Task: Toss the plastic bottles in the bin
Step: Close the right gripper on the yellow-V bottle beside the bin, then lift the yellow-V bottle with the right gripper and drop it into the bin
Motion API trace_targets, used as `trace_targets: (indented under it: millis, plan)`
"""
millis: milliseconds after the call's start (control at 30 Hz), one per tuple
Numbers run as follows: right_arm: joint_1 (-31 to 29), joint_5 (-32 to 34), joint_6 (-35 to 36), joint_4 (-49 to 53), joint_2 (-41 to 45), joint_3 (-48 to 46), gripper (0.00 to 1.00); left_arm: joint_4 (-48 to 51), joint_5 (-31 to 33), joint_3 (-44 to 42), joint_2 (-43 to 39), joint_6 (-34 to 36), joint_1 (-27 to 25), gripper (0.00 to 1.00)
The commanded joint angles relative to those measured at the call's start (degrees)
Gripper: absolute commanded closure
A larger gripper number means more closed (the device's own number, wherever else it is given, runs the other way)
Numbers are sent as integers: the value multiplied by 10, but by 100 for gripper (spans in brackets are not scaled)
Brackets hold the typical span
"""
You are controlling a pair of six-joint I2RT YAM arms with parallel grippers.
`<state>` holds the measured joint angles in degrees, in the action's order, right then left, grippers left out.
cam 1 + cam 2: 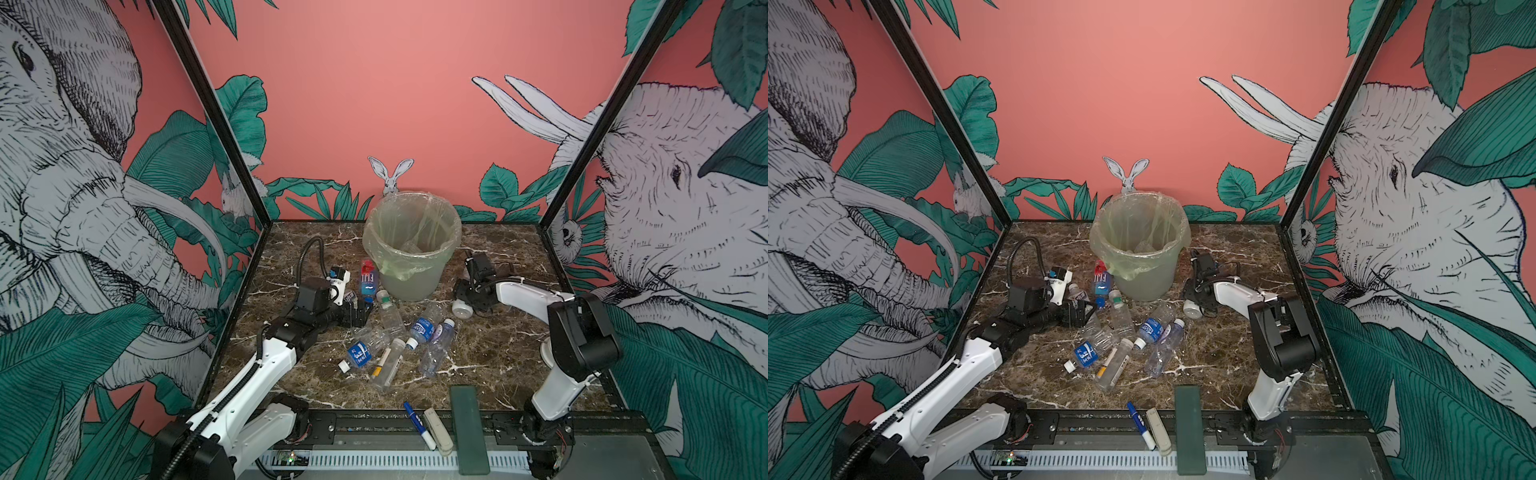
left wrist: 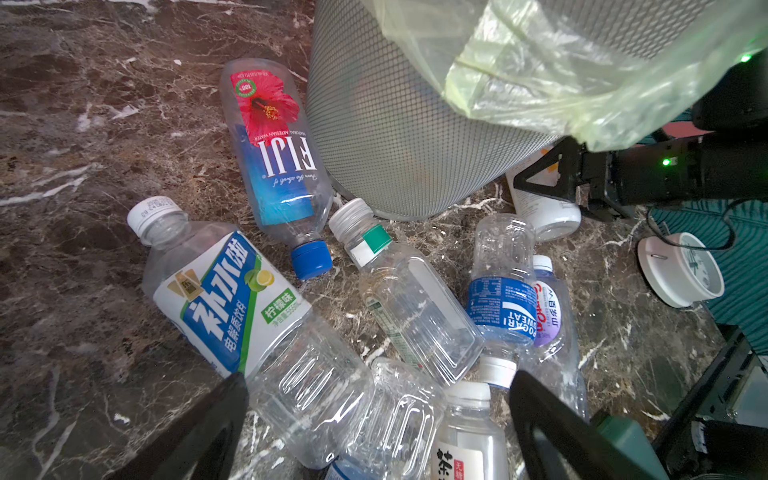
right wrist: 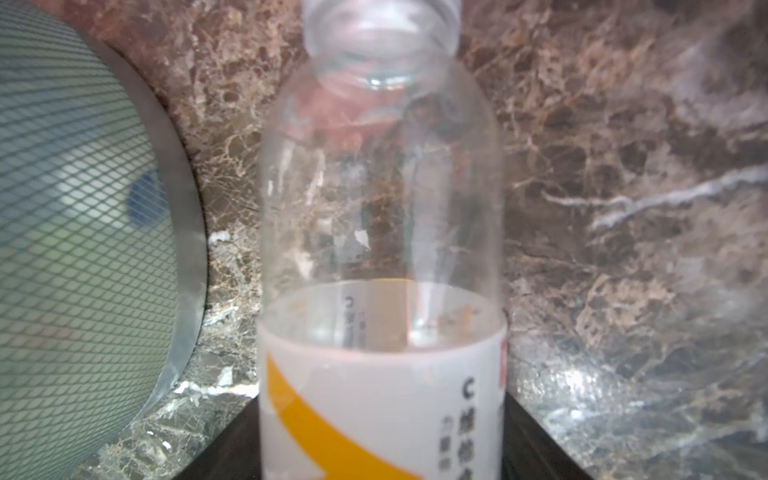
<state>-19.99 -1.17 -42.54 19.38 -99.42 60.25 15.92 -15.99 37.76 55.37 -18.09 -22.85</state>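
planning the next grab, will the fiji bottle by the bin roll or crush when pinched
The Fiji bottle looks empty, so probably very light and easily nudged. Its thin clear wall would likely dent under a firm pinch. Its flat-looking sides suggest it will not roll far.

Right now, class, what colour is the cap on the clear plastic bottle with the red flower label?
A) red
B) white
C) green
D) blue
D: the clear plastic bottle with the red flower label, lying beside the round grey wire-mesh bin, ends in a blue cap.
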Motion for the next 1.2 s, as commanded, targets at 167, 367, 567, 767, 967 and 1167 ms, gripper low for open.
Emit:
trace_targets:
  millis: [167, 367, 567, 767, 967, 1167]
  plan:
    - [-3, 37, 64, 23, 1, 12, 27, 2, 33, -16, 11, -7, -2, 1]
    - [-7, 48, 85, 27, -1, 5, 34, -1, 35, -14, 28, -11, -3, 2]
    - [-17, 52, 108, 4, 39, -25, 45, -4, 35, -18, 31, -14, -3, 2]
    - [-33, 70, 138, -13, 104, -59, 46, -13, 27, -26, 31, -14, -3, 2]
    - [-47, 83, 180, -38, 170, -99, 48, -28, 17, -30, 36, -17, -5, 2]
    - [-65, 79, 201, -98, 254, -162, 48, -34, 17, -30, 38, -16, -10, 2]
